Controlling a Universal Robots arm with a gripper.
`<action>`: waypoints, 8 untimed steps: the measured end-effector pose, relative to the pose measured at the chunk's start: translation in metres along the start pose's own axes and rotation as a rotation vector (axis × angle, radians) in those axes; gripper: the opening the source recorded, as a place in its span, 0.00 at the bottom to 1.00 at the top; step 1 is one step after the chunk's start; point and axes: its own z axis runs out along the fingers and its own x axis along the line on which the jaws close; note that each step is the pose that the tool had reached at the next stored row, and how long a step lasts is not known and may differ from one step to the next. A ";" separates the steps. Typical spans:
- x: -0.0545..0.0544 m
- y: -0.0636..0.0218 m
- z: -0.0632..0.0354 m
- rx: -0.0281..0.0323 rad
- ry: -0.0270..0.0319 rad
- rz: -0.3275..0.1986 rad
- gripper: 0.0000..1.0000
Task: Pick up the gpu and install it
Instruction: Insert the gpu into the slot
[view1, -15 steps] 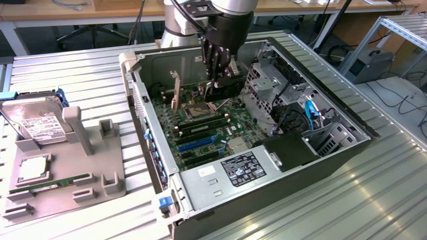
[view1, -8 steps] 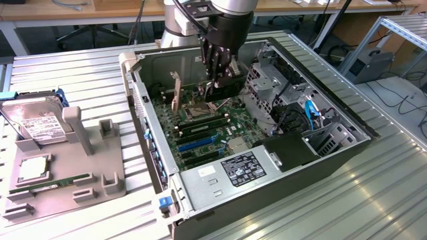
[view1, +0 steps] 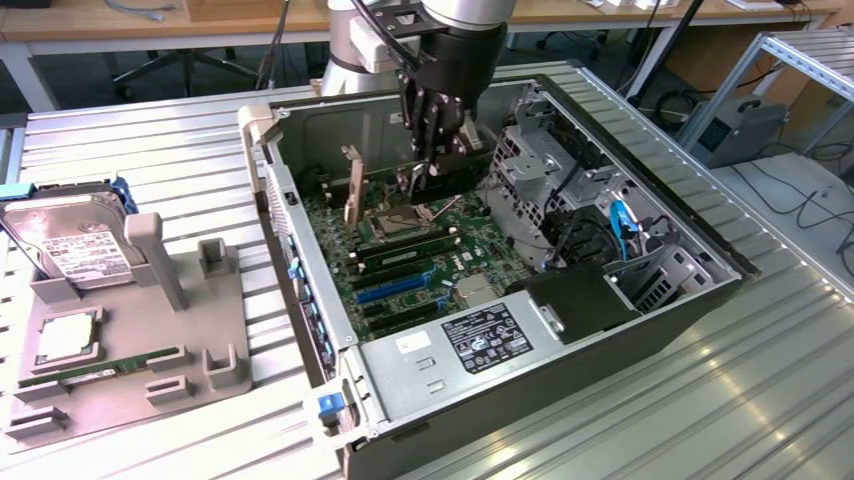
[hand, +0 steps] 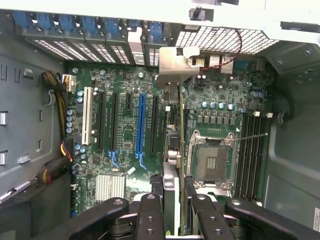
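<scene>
My gripper (view1: 434, 135) reaches down into the open computer case (view1: 641, 330) and is shut on the gpu (view1: 430, 180), a thin dark card held on edge above the motherboard (view1: 400, 270). In the wrist view the gpu (hand: 172, 107) runs edge-on from between my fingers (hand: 150, 217) toward the case's rear wall. Its silvery end bracket (hand: 177, 62) sits by the slot openings there. The card hangs between the blue expansion slot (hand: 141, 122) and the processor socket (hand: 212, 162). I cannot tell whether its lower edge touches a slot.
A grey parts holder (view1: 200, 340) stands at the exterior view's left with a hard drive (view1: 74, 250) and a green memory stick (view1: 100, 365). The power supply (view1: 487, 340), drive cages (view1: 534, 170) and cable bundles (hand: 57, 165) crowd the case around the board.
</scene>
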 end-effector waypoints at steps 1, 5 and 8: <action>0.000 0.0000 0.0000 -0.0001 0.0000 -0.004 0.27; 0.000 0.0000 0.0000 -0.0005 0.0001 -0.018 0.27; 0.000 0.0000 -0.0001 -0.0010 0.0002 -0.030 0.27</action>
